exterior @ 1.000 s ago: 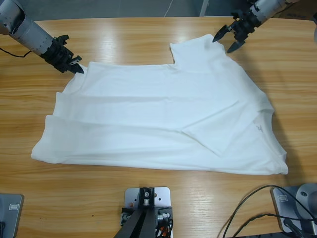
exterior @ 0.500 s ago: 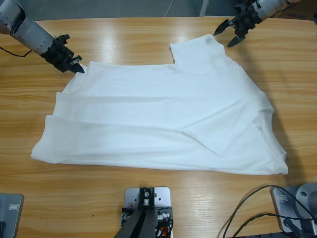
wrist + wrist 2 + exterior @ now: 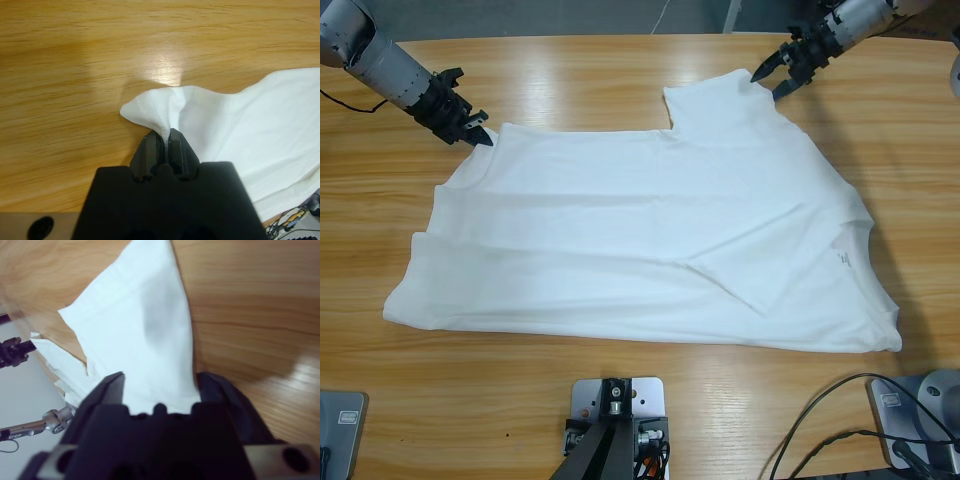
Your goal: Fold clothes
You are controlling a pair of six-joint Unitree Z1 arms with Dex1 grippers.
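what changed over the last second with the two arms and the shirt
The right pincer lifted off toward the table's far edge, then came back down to the sleeve tip of the T-shirt, open, cloth between its jaws. The left pincer stayed shut on the shirt's corner, barely shifting. The shirt lay as before.

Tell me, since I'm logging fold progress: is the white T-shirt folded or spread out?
Partly folded. The white cotton T-shirt lies flat across the wooden table, with its near side and sleeve folded in along its length.

T-shirt [image 3: 650,240] — plain white, small dark chest mark | table [image 3: 580,80] — honey-brown wood grain | left gripper [image 3: 478,134], right gripper [image 3: 767,82] black | arms silver-grey
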